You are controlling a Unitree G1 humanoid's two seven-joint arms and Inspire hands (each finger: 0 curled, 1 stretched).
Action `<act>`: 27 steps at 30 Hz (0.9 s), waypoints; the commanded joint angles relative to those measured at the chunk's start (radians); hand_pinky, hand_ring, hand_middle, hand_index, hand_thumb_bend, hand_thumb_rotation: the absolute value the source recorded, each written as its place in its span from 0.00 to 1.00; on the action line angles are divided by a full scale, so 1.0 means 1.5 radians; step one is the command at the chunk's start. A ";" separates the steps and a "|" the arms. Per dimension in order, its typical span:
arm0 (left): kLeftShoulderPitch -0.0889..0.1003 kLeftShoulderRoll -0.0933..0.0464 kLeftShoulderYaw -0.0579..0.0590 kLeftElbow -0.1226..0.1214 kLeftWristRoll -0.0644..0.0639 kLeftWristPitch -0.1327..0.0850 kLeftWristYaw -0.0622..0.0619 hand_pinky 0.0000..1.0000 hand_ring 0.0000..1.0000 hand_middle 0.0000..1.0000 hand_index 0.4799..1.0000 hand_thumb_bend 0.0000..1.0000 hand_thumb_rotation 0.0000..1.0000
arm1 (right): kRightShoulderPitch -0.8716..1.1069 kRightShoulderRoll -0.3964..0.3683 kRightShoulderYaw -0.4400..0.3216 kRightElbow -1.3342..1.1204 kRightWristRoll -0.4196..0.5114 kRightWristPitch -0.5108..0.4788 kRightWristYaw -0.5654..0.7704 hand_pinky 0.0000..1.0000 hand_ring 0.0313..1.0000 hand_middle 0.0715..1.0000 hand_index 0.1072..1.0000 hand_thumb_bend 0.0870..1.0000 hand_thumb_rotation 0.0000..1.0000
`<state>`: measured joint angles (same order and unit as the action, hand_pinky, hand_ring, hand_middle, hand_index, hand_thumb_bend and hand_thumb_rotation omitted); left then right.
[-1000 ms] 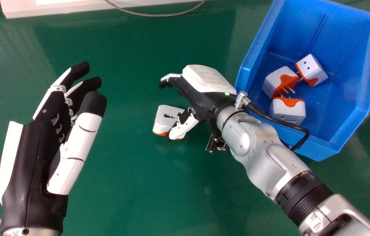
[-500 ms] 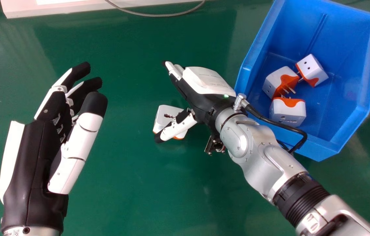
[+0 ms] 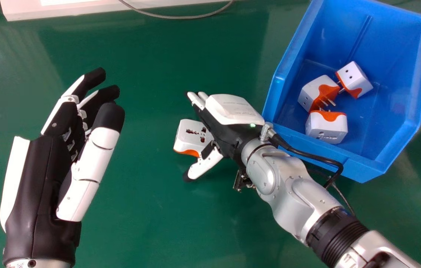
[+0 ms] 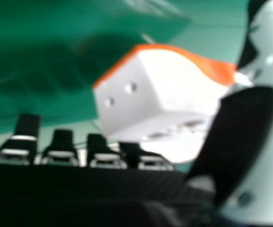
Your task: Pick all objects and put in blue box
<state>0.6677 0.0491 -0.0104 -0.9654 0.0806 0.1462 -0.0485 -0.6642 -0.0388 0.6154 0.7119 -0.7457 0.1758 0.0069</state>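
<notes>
In the head view my right hand is open, its straight fingers on the far side of a white and orange adapter on the table and its thumb on the near side. From the right hand view, the adapter lies between the fingers and the thumb of my right hand; contact cannot be told. My left hand is open and empty at the left. The blue box holds a white adapter, another one and a third one.
A green table lies under everything. At the far edge is a white object with a grey cable. The blue box's near left wall stands close beside my right wrist, and a black cable hangs over its edge.
My right hand has come nearer the robot and its fingers have straightened; its thumb no longer covers as much of the adapter. The left hand has shifted very slightly right.
</notes>
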 commanded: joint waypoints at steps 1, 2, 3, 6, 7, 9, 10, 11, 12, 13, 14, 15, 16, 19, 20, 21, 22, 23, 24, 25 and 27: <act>0.007 -0.001 -0.005 -0.023 0.007 0.000 0.003 0.78 0.85 0.84 0.75 0.77 0.83 | -0.020 0.001 0.012 0.005 -0.017 0.004 -0.010 0.84 0.94 0.94 0.88 0.77 0.22; 0.007 -0.001 -0.005 -0.024 0.007 0.000 0.004 0.78 0.85 0.84 0.75 0.77 0.83 | -0.023 0.002 0.017 0.010 -0.022 0.005 -0.008 0.83 0.93 0.93 0.87 0.77 0.22; 0.008 -0.001 -0.006 -0.026 0.006 0.001 0.004 0.78 0.85 0.84 0.75 0.77 0.83 | -0.026 0.002 0.021 0.012 -0.026 0.006 -0.007 0.82 0.92 0.92 0.86 0.77 0.21; 0.012 -0.002 -0.010 -0.031 0.008 0.003 0.005 0.78 0.85 0.84 0.75 0.77 0.83 | -0.030 0.000 0.032 0.014 -0.033 0.008 -0.005 0.80 0.90 0.90 0.84 0.76 0.19; 0.013 -0.002 -0.012 -0.033 0.009 0.004 0.006 0.78 0.85 0.84 0.75 0.77 0.83 | -0.032 -0.001 0.035 0.016 -0.035 0.010 -0.005 0.79 0.89 0.89 0.82 0.76 0.18; 0.017 -0.002 -0.015 -0.037 0.011 0.005 0.008 0.78 0.85 0.84 0.75 0.77 0.83 | -0.034 -0.001 0.040 0.016 -0.039 0.013 -0.003 0.77 0.87 0.87 0.78 0.76 0.16; 0.019 -0.002 -0.016 -0.039 0.011 0.006 0.008 0.78 0.85 0.84 0.75 0.76 0.83 | -0.035 -0.001 0.042 0.015 -0.041 0.015 -0.001 0.75 0.86 0.86 0.74 0.76 0.15; 0.020 -0.002 -0.016 -0.040 0.010 0.006 0.009 0.78 0.85 0.84 0.75 0.76 0.83 | -0.037 -0.002 0.045 0.016 -0.046 0.017 0.000 0.74 0.85 0.85 0.72 0.76 0.14; 0.021 -0.002 -0.015 -0.041 0.009 0.007 0.009 0.78 0.85 0.84 0.75 0.76 0.83 | -0.038 -0.003 0.047 0.016 -0.048 0.017 0.001 0.74 0.85 0.85 0.72 0.76 0.14; 0.021 -0.002 -0.016 -0.043 0.009 0.008 0.009 0.78 0.85 0.84 0.75 0.76 0.83 | -0.039 -0.004 0.049 0.017 -0.050 0.017 0.001 0.74 0.85 0.84 0.69 0.76 0.14; 0.022 -0.003 -0.017 -0.044 0.010 0.010 0.010 0.78 0.85 0.84 0.75 0.76 0.83 | -0.040 -0.006 0.051 0.017 -0.052 0.018 0.000 0.74 0.85 0.84 0.69 0.76 0.14; 0.023 -0.003 -0.018 -0.046 0.011 0.011 0.010 0.78 0.85 0.84 0.75 0.76 0.83 | -0.041 -0.007 0.052 0.016 -0.053 0.018 -0.001 0.74 0.85 0.84 0.69 0.76 0.14; 0.024 -0.003 -0.018 -0.048 0.011 0.013 0.010 0.78 0.85 0.84 0.75 0.76 0.83 | -0.041 -0.008 0.054 0.015 -0.054 0.019 -0.001 0.73 0.84 0.82 0.64 0.70 0.14; 0.027 -0.003 -0.020 -0.051 0.014 0.014 0.011 0.78 0.85 0.84 0.75 0.76 0.83 | -0.042 -0.010 0.058 0.013 -0.057 0.020 -0.005 0.72 0.83 0.80 0.59 0.65 0.14; 0.029 -0.003 -0.020 -0.052 0.014 0.014 0.011 0.78 0.85 0.84 0.75 0.76 0.83 | -0.042 -0.009 0.059 0.013 -0.057 0.019 -0.007 0.72 0.83 0.80 0.59 0.65 0.14; 0.030 -0.004 -0.021 -0.053 0.013 0.015 0.011 0.78 0.85 0.84 0.75 0.76 0.83 | -0.042 -0.009 0.058 0.013 -0.055 0.016 -0.010 0.72 0.83 0.80 0.59 0.65 0.14; 0.031 -0.004 -0.021 -0.054 0.013 0.016 0.011 0.78 0.85 0.84 0.74 0.76 0.83 | -0.042 -0.008 0.056 0.015 -0.051 0.012 -0.014 0.70 0.82 0.78 0.56 0.62 0.14; 0.032 -0.004 -0.021 -0.054 0.013 0.016 0.012 0.78 0.85 0.84 0.74 0.76 0.83 | -0.043 -0.006 0.054 0.017 -0.047 0.007 -0.017 0.70 0.82 0.78 0.56 0.62 0.14; 0.032 -0.004 -0.021 -0.054 0.013 0.016 0.012 0.78 0.85 0.84 0.74 0.76 0.83 | -0.044 -0.006 0.053 0.019 -0.045 0.002 -0.019 0.68 0.76 0.73 0.52 0.59 0.11; 0.033 -0.004 -0.021 -0.054 0.013 0.016 0.012 0.78 0.85 0.84 0.74 0.76 0.83 | -0.044 -0.006 0.052 0.021 -0.043 -0.001 -0.020 0.68 0.76 0.73 0.52 0.59 0.11; 0.033 -0.005 -0.021 -0.055 0.013 0.016 0.013 0.78 0.85 0.84 0.74 0.76 0.83 | -0.049 -0.009 0.055 0.025 -0.046 -0.008 -0.018 0.57 0.63 0.67 0.50 0.57 0.09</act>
<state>0.7146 0.0467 -0.0357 -1.0071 0.0933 0.1758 -0.0361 -0.7211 -0.0414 0.6999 0.7428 -0.7988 0.1636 -0.0083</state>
